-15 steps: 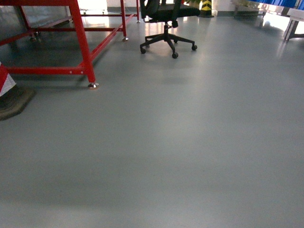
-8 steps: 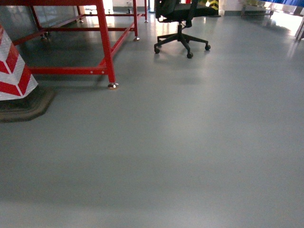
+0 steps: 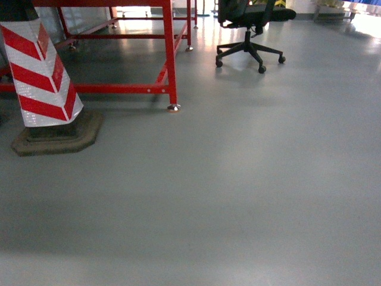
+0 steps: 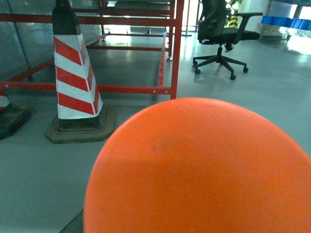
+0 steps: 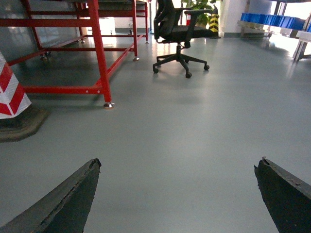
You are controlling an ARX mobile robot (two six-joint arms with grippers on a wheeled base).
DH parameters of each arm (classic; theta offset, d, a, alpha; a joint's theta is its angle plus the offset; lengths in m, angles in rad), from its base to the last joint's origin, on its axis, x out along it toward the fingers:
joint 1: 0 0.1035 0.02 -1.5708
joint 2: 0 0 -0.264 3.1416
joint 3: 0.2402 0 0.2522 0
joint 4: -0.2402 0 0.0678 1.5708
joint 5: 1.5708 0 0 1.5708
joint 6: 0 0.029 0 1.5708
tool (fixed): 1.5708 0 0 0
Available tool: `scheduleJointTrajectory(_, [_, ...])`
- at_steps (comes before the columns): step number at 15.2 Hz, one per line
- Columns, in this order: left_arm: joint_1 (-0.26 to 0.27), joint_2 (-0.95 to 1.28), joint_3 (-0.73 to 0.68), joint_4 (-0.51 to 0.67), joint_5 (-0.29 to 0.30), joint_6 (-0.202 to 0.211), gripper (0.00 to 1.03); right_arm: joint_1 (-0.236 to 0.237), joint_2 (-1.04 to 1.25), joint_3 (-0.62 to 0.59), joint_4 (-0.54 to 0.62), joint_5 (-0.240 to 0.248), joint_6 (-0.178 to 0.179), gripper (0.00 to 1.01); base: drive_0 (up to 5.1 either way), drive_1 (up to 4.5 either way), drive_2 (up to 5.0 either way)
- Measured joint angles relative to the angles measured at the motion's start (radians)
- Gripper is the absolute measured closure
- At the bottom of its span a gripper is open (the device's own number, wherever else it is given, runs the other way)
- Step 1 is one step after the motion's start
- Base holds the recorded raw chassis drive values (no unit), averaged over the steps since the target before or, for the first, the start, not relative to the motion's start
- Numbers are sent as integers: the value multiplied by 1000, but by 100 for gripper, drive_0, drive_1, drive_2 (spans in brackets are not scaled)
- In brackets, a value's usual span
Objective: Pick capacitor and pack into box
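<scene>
Head view: grey floor (image 3: 238, 196) fills what you see, with neither arm in sight. A red-and-white striped cone (image 3: 43, 74) on a dark base stands at the left, just beside the near leg of a red steel frame (image 3: 169, 56). A black office chair (image 3: 250, 27) on castors stands farther back, right of the frame.

Left wrist view: an orange ball (image 4: 201, 170) sits so close to the lens that it covers the lower and right part of the picture; the left gripper's fingers are clamped on the ball. Beyond and to the left of the ball you see the striped cone, with the red frame behind it and the office chair far ahead at the upper right.

Right wrist view: the right gripper (image 5: 180, 191) shows two dark fingers (image 5: 68, 201) at the lower corners, spread wide apart with only bare floor between them. Ahead of the left finger you see the red frame's foot and an edge of the cone; straight ahead, well apart from the fingertips, stands the office chair, with blue bins (image 5: 274, 20) at the far upper right.

No capacitor and no box appear in any view.
</scene>
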Motion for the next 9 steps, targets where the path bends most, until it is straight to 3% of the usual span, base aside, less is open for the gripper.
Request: scheduleJointTrajectory(9, [0, 0, 0, 0, 2, 0, 59, 0, 0, 0, -6, 1, 0, 3, -511, 235, 235])
